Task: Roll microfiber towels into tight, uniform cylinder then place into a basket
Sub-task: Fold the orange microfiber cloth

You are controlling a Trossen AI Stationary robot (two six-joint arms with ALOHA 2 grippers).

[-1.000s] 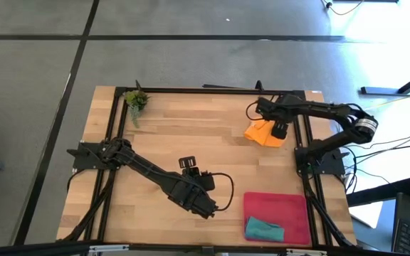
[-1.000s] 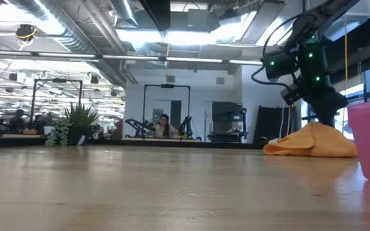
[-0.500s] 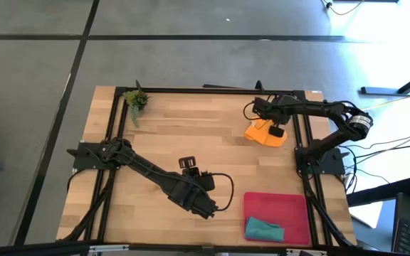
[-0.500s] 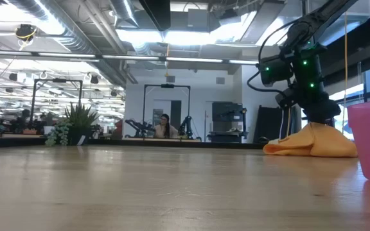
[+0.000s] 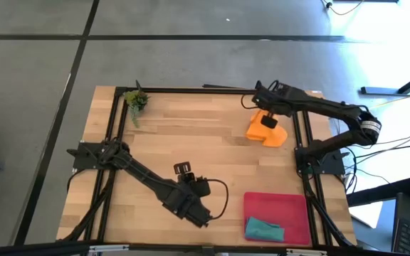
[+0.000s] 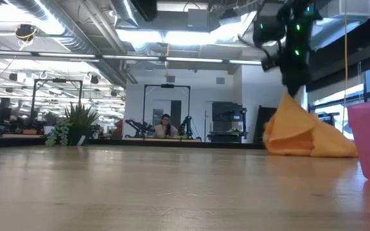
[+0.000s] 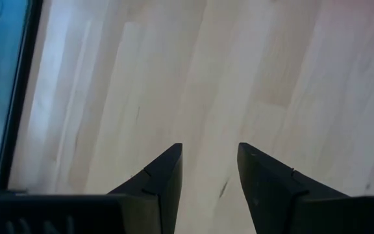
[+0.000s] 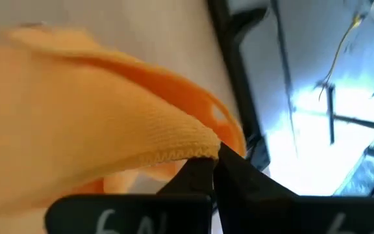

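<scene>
Overhead only, teal towel lies inside the basket, orange towel apart.

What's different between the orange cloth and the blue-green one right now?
The orange towel lies on the bare table, one edge pinched and lifted into a peak by the right gripper. The teal towel sits bunched inside the red-pink basket, with no gripper on it. Both are small soft cloths, and neither is a neat roll.

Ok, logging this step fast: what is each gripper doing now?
Left gripper: open, empty, over bare table.
Right gripper: shut on the orange towel's edge, lifting it.
</scene>
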